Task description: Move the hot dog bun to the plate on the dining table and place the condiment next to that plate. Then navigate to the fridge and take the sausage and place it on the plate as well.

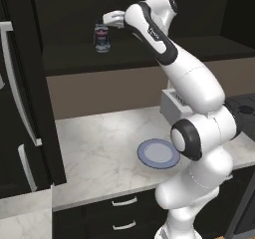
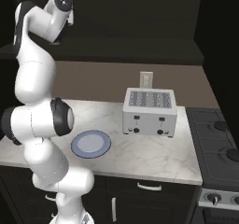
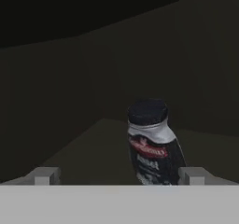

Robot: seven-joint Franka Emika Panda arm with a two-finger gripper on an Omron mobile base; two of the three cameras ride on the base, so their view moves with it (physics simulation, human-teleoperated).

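The condiment (image 1: 101, 38) is a small clear jar with a dark lid and a dark label with red. It stands upright on a dark shelf high above the counter. My gripper (image 1: 105, 23) is raised to that shelf, open, just right of the jar's top and apart from it. In the hand view the condiment (image 3: 151, 143) stands a little ahead of my gripper (image 3: 119, 175), right of the middle and close to the right fingertip (image 3: 193, 175). Nothing is between the fingers. The black fridge (image 1: 40, 108) with long white handles stands shut at the left.
A plain blue-grey dish (image 1: 158, 153) (image 2: 91, 143) lies on the marble counter (image 1: 99, 148) near my base. A white toaster (image 2: 149, 112) stands at the counter's back, and a stove (image 2: 219, 148) lies to the right. Black drawers run under the counter.
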